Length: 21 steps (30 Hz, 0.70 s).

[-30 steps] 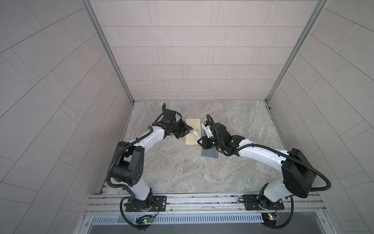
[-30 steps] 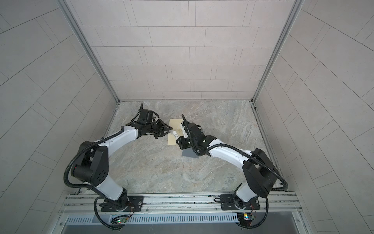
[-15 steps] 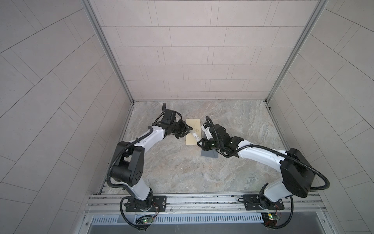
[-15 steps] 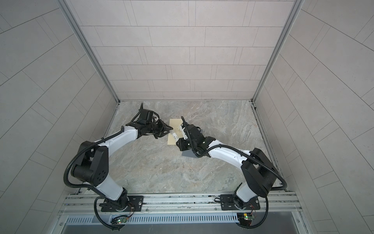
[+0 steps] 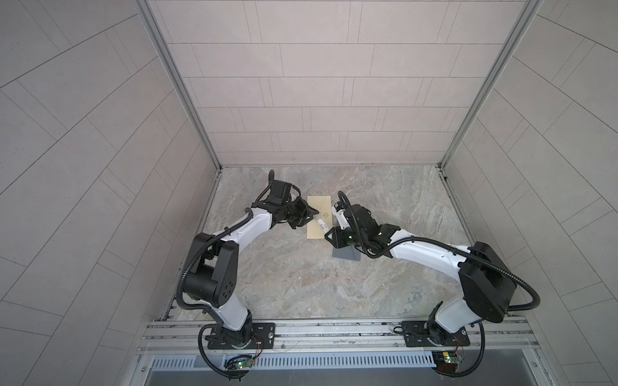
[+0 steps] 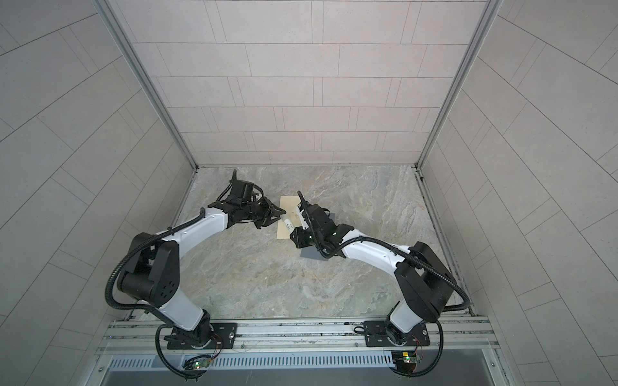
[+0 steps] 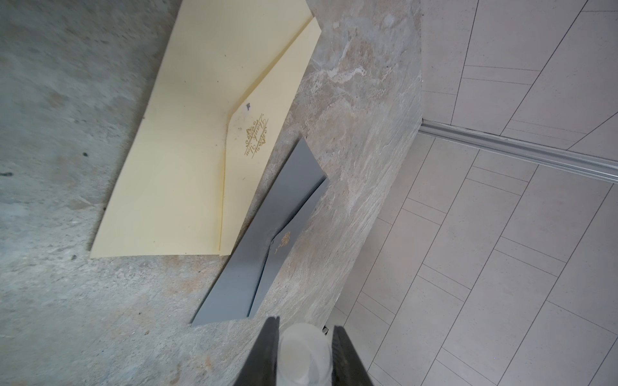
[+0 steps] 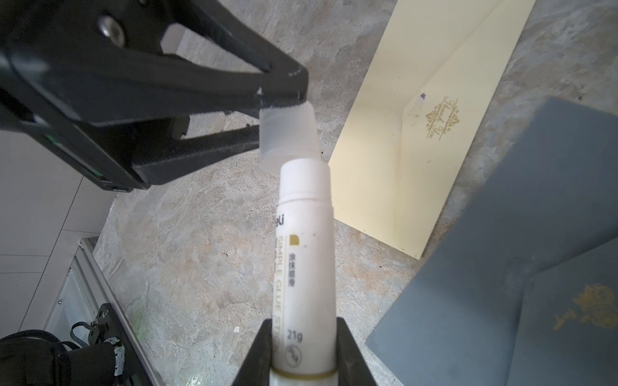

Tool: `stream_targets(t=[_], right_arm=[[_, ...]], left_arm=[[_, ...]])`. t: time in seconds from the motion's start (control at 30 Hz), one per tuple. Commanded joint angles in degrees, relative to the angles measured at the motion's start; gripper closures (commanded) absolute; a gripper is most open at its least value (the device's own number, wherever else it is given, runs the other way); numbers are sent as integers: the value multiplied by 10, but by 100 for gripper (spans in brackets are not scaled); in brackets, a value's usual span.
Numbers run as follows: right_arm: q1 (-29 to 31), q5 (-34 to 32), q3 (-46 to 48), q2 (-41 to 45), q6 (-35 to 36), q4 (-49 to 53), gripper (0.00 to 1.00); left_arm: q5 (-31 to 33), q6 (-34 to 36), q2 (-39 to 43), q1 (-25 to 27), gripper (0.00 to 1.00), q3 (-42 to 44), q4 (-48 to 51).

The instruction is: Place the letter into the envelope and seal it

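Observation:
A cream envelope (image 5: pixel 319 204) (image 6: pixel 289 204) (image 7: pixel 187 150) (image 8: pixel 418 133) lies flat on the marble table, its gold-printed flap folded down. The letter is out of view. Above the envelope's near edge, a white glue stick (image 5: pixel 321 224) (image 6: pixel 288 224) (image 8: pixel 304 250) spans between both grippers. My right gripper (image 5: pixel 329 232) (image 6: pixel 294 234) (image 8: pixel 302 326) is shut on the stick's body. My left gripper (image 5: pixel 316 214) (image 6: pixel 284 214) (image 7: pixel 304 334) is shut on its translucent cap (image 7: pixel 302 354) (image 8: pixel 287 133). The cap sits at the stick's tip; whether it is on or just off I cannot tell.
A grey envelope (image 5: pixel 346 255) (image 6: pixel 309 254) (image 7: pixel 267 234) (image 8: pixel 501 267) with a gold mark lies beside the cream one, partly under my right arm. Tiled walls close in the table at the back and on both sides.

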<state>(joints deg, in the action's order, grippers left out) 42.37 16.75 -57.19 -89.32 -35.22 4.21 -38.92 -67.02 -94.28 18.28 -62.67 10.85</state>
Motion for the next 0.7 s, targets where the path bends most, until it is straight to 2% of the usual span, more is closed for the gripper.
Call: stream_targets(t=[0.0, 0.67], right_arm=[[2, 2, -21, -4, 6, -7, 100], [-1, -6, -35, 2, 11, 11, 100]], left_arm=[[-8, 4, 2, 3, 89, -4, 4], [-9, 12, -6, 5, 89, -3, 5]])
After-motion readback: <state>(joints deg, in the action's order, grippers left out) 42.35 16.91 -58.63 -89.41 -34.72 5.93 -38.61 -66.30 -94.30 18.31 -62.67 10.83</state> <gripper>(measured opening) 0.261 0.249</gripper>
